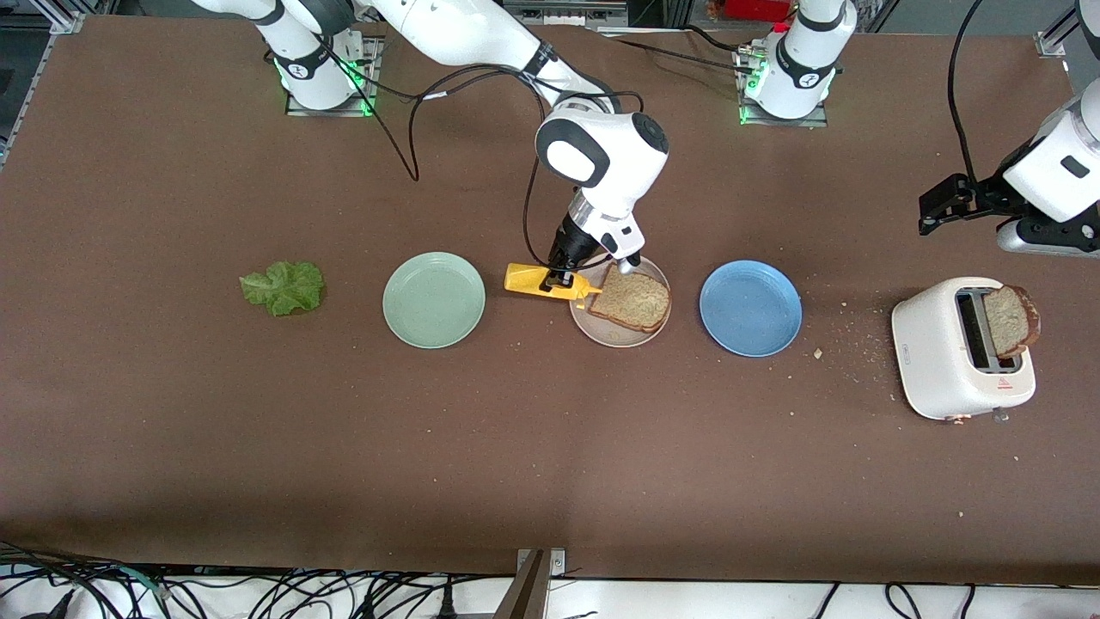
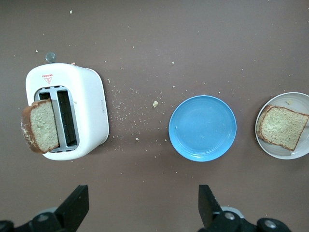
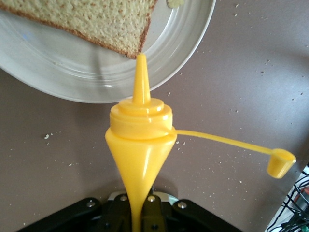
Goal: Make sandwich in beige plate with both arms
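One slice of brown bread lies on the beige plate, also in the right wrist view and left wrist view. My right gripper is shut on a yellow mustard squeeze bottle, held sideways with its nozzle at the plate's rim and its cap hanging open. A second slice stands in the white toaster. A green lettuce leaf lies toward the right arm's end. My left gripper is open and empty, high over the table near the toaster.
A mint-green plate and a blue plate flank the beige plate, both empty. Crumbs are scattered between the blue plate and the toaster. The table's edge nearest the front camera has cables beneath it.
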